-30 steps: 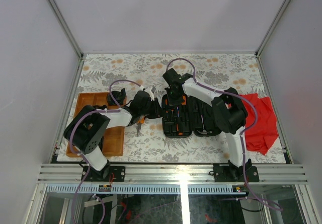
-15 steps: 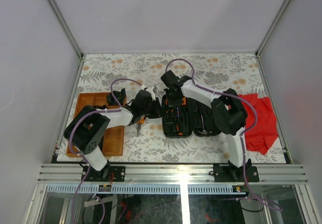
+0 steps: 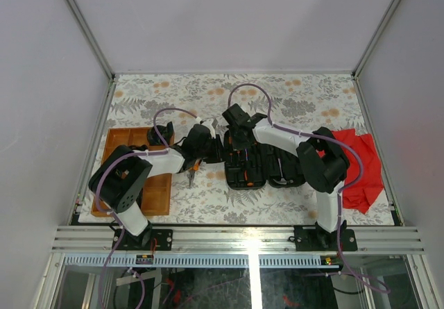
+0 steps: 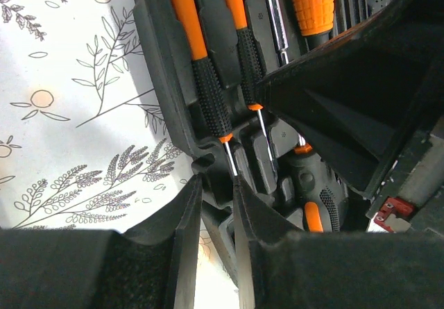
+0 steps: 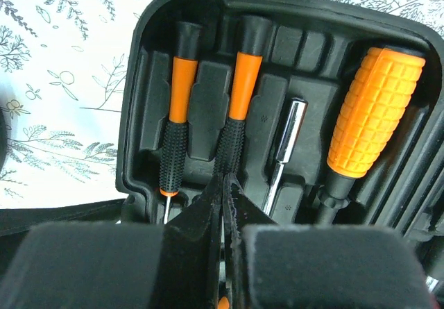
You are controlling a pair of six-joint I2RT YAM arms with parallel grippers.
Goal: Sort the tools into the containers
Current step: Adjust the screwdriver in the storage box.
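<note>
wood of the compartment tray [image 3: 126, 141] is being shown at the far left of the table, well apart from the tool case. beside it, the left gripper [image 4: 216, 187] is being held at the case's left edge, its fingers [image 4: 184, 232] being set a narrow slit apart. whether anything is being pinched there cannot be told. under that arm, in the top view, an orange-handled tool [image 3: 196, 164] with a steel tip is being half covered, and its kind is not being made out.

the tool case [image 3: 244, 171] is being shown open in the middle. slim screwdrivers [image 5: 175, 125], a steel socket bar [image 5: 284, 142] and a fat orange handle [image 5: 371, 107] are being seated in its moulded slots. the right gripper [image 5: 223, 182] is being held closed, tips together, right over the knurled black grip of the second screwdriver. actual contact is not being shown clearly.

the slim screwdrivers are being judged light, stiff and thin, and probably clipped snugly into the moulding. a pinch across the knurled black part is therefore being favoured over the smooth orange shaft, which may slip. the fat handle, being ribbed, is being judged easier to take hold of.

much of the case's right half is being hidden by the right arm. the red cloth [image 3: 361, 166] at the far right is being partly covered too.
</note>
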